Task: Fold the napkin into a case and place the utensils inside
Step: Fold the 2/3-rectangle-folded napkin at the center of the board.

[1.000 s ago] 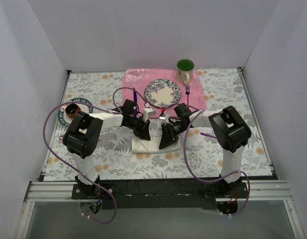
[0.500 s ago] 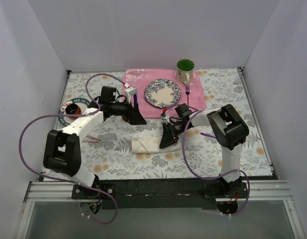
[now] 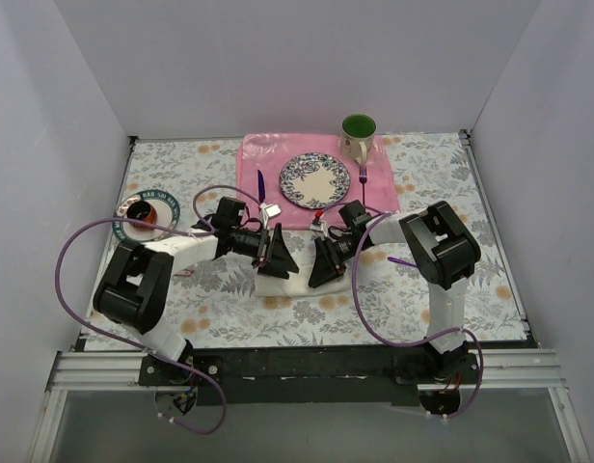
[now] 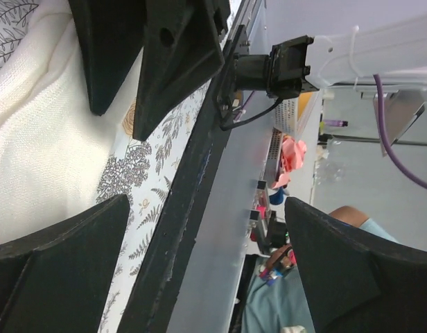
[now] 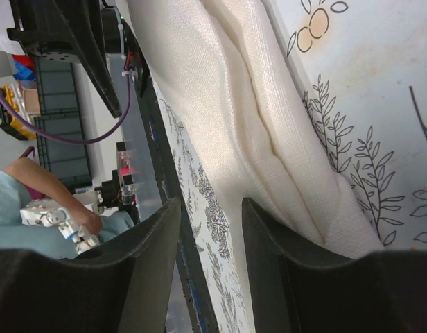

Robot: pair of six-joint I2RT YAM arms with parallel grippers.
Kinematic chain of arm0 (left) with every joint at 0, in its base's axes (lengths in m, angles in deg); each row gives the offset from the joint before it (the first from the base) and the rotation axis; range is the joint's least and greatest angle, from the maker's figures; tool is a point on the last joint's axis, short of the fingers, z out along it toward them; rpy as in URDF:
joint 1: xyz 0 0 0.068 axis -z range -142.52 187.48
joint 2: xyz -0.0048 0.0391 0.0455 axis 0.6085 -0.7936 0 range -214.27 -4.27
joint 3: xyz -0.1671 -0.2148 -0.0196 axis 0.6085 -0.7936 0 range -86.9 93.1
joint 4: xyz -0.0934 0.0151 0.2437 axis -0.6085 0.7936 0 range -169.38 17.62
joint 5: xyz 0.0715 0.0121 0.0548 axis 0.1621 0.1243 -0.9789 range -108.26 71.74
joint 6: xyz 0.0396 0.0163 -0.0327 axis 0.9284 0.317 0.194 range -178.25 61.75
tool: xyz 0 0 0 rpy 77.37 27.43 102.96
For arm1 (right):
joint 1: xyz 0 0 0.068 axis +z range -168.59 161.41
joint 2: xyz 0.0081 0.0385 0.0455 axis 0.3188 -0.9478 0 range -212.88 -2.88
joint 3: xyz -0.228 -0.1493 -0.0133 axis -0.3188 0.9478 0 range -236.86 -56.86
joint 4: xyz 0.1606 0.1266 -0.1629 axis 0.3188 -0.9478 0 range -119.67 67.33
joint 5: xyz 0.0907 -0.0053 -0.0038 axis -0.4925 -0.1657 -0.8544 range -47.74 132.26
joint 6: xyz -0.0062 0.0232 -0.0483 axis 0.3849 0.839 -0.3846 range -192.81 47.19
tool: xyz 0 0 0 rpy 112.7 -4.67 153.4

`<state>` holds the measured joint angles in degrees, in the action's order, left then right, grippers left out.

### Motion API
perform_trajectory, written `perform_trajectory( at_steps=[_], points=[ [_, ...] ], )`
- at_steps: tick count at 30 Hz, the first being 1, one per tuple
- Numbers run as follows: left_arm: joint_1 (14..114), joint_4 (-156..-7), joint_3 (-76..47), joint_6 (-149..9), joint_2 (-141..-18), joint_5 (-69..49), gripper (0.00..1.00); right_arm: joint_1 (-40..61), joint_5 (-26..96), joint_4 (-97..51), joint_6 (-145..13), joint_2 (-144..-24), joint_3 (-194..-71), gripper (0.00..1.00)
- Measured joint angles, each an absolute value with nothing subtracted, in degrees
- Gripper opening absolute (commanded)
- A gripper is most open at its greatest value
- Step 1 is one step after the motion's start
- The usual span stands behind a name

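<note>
The napkin (image 3: 281, 282) lies folded into a narrow cream band on the flowered tablecloth, between both grippers. My left gripper (image 3: 278, 256) hovers at its left part, jaws wide open and empty (image 4: 206, 205); the napkin (image 4: 33, 139) shows at the left of that view. My right gripper (image 3: 326, 268) is at the band's right end, open about halfway (image 5: 210, 208), with one finger (image 5: 290, 277) over the napkin's (image 5: 248, 118) edge and tablecloth in the gap. Small thin pieces that look like the utensils lie left (image 3: 184, 275) and right (image 3: 403, 260) of the napkin.
At the back, a pink placemat (image 3: 268, 154) carries a patterned plate (image 3: 315, 180), a dark purple knife (image 3: 260, 183) and a fork (image 3: 363, 177). A green-lined mug (image 3: 358, 135) stands behind. A saucer with a small cup (image 3: 143, 209) is at the left.
My left gripper let go at the napkin, swung out to the back left, then came back over the napkin with its jaws opened wide. The right arm has not moved.
</note>
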<state>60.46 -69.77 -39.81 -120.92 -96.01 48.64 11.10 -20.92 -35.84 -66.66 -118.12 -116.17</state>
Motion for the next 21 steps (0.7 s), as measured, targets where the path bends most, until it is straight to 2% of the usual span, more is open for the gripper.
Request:
perform_trajectory(
  at_steps=[12,21],
  points=[
    [58.78,-74.73,-43.61,-129.16,-105.32,43.74,0.98,11.03,-20.90,-35.91,-66.64,-118.12,-116.17,0.51],
    [55.30,-73.88,-44.12,-127.68,-106.94,47.17,0.98,10.66,-21.23,-35.89,-66.77,-118.45,-116.17,0.51]
  ],
)
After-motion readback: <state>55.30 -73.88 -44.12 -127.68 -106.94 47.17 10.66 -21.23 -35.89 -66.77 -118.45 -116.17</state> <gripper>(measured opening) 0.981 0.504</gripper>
